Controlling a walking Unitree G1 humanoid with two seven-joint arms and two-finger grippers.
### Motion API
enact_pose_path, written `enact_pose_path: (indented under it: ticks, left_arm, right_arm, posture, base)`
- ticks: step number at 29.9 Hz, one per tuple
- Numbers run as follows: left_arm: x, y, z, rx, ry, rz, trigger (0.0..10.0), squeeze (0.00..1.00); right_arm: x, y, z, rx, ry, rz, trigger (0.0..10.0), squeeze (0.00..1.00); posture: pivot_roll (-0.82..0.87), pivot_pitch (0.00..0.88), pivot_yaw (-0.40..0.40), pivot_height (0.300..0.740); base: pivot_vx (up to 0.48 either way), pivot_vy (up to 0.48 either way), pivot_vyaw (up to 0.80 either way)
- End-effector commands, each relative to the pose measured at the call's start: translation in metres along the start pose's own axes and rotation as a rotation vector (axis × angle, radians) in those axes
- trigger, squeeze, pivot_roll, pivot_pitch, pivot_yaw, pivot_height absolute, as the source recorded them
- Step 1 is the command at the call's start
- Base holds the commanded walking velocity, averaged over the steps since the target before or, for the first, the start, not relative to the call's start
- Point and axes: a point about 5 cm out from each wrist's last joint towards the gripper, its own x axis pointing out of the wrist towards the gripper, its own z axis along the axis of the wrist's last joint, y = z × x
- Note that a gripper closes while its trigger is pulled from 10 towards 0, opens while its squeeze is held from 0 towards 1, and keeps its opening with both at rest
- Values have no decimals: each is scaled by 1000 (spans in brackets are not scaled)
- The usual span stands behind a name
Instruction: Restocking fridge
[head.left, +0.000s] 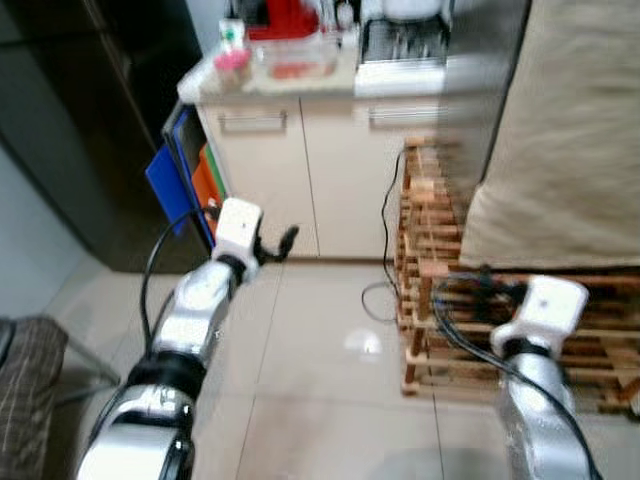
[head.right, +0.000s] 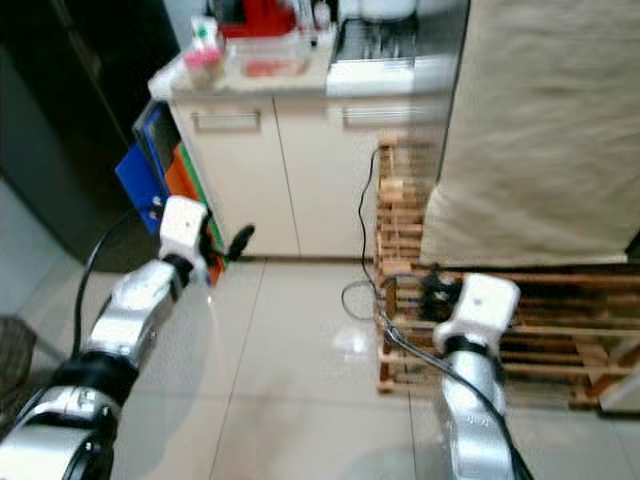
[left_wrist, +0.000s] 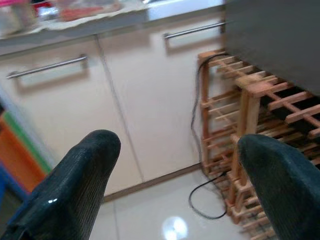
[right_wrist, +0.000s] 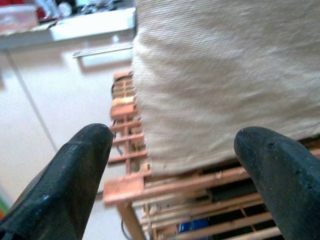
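Both arms reach forward over the tiled floor (head.left: 320, 400), each holding nothing. The left claw (left_wrist: 175, 165) is spread wide, aimed at the cream cabinet doors (head.left: 300, 170) in the upper middle of the frame. The right claw (right_wrist: 175, 160) is spread too, facing the wooden rack (head.left: 440, 290) under a beige cloth (head.left: 570, 130) at right. The dark fridge (head.left: 70, 120) stands at upper left, well apart from both claws. Food containers (head.left: 295, 55) sit on the tabletop (head.left: 270, 82) above the cabinets.

- Open tiled floor (head.left: 330, 400) ahead, between both arms.
- Blocked on the right by wooden rack (head.left: 440, 290) under beige cloth (head.left: 560, 130); black cable (head.left: 385, 260) trailing beside it.
- Closed cabinet doors (head.left: 300, 170) ahead; dark fridge (head.left: 90, 130) at left.
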Motion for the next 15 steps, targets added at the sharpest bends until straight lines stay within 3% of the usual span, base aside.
enact_pose_path:
  ticks: [1, 7, 9, 15]
  left_arm:
    - [5, -9, 7, 8, -31, -53, 10000, 0]
    - [9, -13, 9, -2, -38, -81, 10000, 0]
    - [8, -16, 4, -67, -17, -77, 10000, 0]
    - [2, -27, -6, -82, -18, -99, 10000, 0]
  right_arm:
    - [-1, -7, -3, 0, 4, -16, 10000, 0]
    - [1, -7, -2, -11, -13, -6, 10000, 0]
    - [3, -6, 0, -15, -23, 2, 10000, 0]
    - [3, -4, 1, -22, -28, 13, 10000, 0]
  posture:
    - [-71, 0, 124, 723]
    - [-83, 0, 126, 723]
    - [-94, 0, 125, 723]
    - [-87, 0, 109, 723]
  base:
    - [0, 480, -675]
    - [0, 480, -670]
    - [0, 465, -663]
    - [0, 465, -667]
